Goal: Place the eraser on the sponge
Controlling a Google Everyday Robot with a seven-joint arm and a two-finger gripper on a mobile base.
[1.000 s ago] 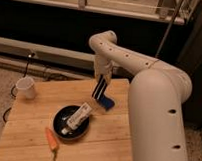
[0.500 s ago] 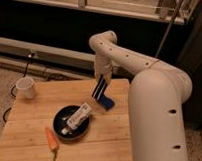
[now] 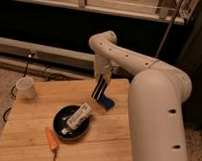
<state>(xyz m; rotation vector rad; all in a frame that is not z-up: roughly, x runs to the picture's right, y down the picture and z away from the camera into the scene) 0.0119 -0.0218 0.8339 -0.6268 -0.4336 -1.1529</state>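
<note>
The eraser, a black block with white stripes, hangs upright from my gripper, which is shut on its upper end. Its lower end is just above the table's far right part. The blue sponge lies on the wooden table right below and slightly to the right of the eraser's lower end. I cannot tell whether the eraser touches the sponge. My white arm comes in from the right and bends down over the table.
A round black pan holds a white tube just left of the sponge. An orange carrot lies near the front edge. A white cup stands at the far left corner. A dark shelf runs behind.
</note>
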